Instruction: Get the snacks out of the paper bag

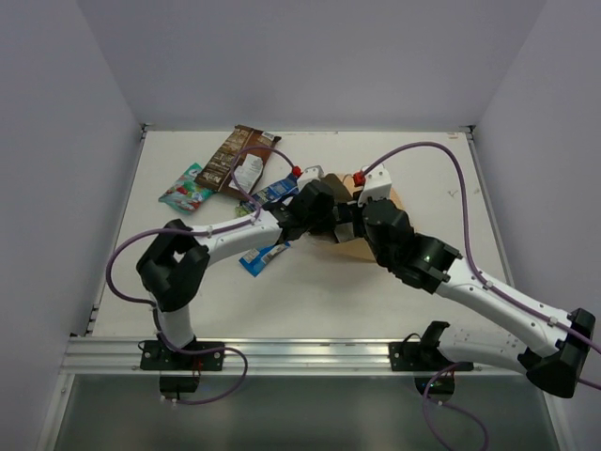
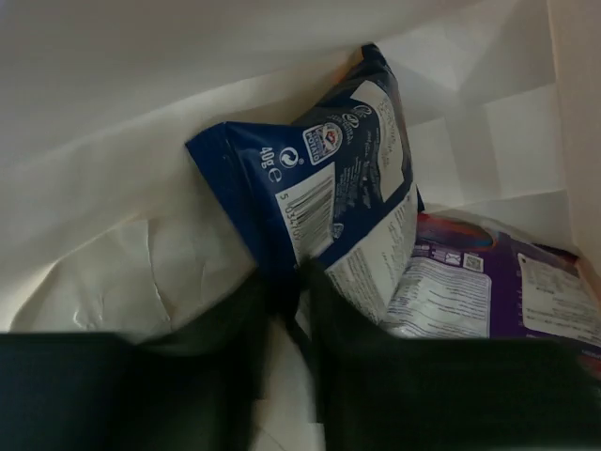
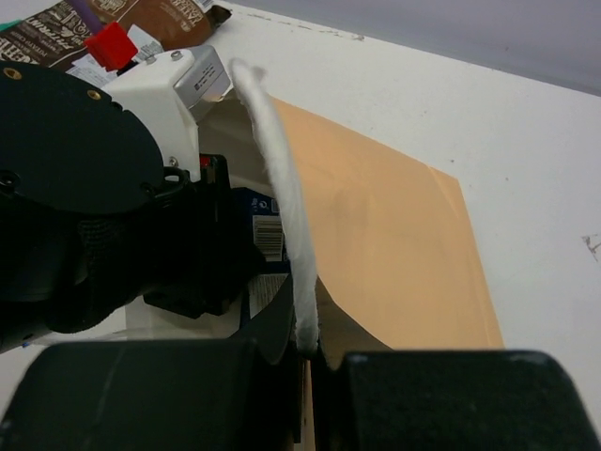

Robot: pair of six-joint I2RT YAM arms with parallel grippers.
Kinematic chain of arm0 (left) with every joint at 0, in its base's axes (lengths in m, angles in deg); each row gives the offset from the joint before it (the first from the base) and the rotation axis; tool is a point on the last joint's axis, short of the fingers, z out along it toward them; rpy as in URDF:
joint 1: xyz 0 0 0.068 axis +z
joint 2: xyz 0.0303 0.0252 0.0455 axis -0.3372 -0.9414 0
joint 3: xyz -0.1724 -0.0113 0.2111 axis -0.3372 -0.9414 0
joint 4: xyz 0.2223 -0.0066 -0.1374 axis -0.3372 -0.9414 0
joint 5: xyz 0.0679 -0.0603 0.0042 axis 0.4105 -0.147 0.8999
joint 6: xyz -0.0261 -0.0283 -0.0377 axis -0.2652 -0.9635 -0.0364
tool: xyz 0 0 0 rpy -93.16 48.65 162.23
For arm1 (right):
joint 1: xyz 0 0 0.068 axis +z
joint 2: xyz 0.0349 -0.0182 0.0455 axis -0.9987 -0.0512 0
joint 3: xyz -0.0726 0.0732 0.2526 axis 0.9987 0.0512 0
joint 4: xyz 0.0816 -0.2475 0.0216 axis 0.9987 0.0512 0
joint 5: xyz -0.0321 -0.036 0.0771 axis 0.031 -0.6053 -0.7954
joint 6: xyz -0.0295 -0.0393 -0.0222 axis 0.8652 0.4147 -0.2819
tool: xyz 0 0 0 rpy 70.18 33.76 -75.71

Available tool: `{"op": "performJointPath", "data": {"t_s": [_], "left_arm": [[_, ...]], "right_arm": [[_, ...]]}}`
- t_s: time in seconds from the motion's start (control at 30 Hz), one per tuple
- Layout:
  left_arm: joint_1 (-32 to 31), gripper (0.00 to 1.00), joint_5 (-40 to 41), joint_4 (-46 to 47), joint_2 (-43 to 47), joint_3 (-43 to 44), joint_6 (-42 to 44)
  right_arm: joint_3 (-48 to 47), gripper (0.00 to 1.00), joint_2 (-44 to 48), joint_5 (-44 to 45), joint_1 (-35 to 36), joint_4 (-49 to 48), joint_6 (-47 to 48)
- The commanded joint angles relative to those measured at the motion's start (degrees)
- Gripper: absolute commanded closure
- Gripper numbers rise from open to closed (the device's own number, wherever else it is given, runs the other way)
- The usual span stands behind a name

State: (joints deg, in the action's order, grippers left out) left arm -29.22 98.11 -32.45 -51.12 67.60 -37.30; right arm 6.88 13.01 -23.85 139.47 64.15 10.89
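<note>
The tan paper bag (image 1: 354, 250) lies on its side at mid-table. My left gripper (image 1: 324, 214) reaches into its mouth. In the left wrist view my left gripper (image 2: 299, 293) is shut on the lower corner of a blue snack packet (image 2: 324, 183) inside the bag's pale interior (image 2: 113, 113). A purple packet (image 2: 488, 296) lies beside it. My right gripper (image 3: 319, 352) is shut on the bag's rim by the white cord handle (image 3: 277, 197) and holds the bag (image 3: 394, 244) open. The blue packet (image 3: 261, 225) shows in the mouth.
Out on the table left of the bag lie a long dark brown packet (image 1: 235, 156), a teal-and-red pouch (image 1: 186, 190), a blue packet (image 1: 279, 188) and a small blue bar wrapper (image 1: 263, 256). Walls stand close on three sides.
</note>
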Motion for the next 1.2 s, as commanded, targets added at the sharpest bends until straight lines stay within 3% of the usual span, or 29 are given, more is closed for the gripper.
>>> {"op": "performJointPath", "data": {"t_s": [0.0, 0.03, 0.07, 0.47, 0.7, 0.87, 1.17], "left_arm": [[0.41, 0.83, 1.86, 2.22, 1.21, 1.56, 0.45], [0.41, 0.96, 1.34, 1.87, 1.83, 2.00, 1.07], [0.41, 1.00, 1.16, 1.69, 3.66, 2.18, 1.51], [1.20, 1.00, -5.61, -6.39, 22.83, 7.10, 10.39], [10.76, 1.00, -11.41, -14.21, 32.14, 11.49, 12.67], [14.03, 1.00, 0.17, -19.76, 36.99, 14.66, 17.68], [24.66, 1.00, -4.56, -19.32, 38.48, 5.79, 23.74]], "right_arm": [[1.02, 1.00, 0.22, 1.81, 0.07, 0.28, -1.80], [1.11, 1.00, 0.31, 2.60, 0.07, 1.15, -1.97], [1.46, 1.00, 0.48, 3.04, -0.02, 1.42, -1.97], [7.00, 1.00, 1.89, 7.97, -2.21, 1.69, 0.13], [8.67, 1.00, 2.59, 7.80, -5.90, 2.65, 0.84], [9.73, 1.00, 4.17, 7.01, -8.72, 3.18, 1.54], [4.81, 1.00, 6.11, 4.46, -9.78, 5.64, 5.67]]}}
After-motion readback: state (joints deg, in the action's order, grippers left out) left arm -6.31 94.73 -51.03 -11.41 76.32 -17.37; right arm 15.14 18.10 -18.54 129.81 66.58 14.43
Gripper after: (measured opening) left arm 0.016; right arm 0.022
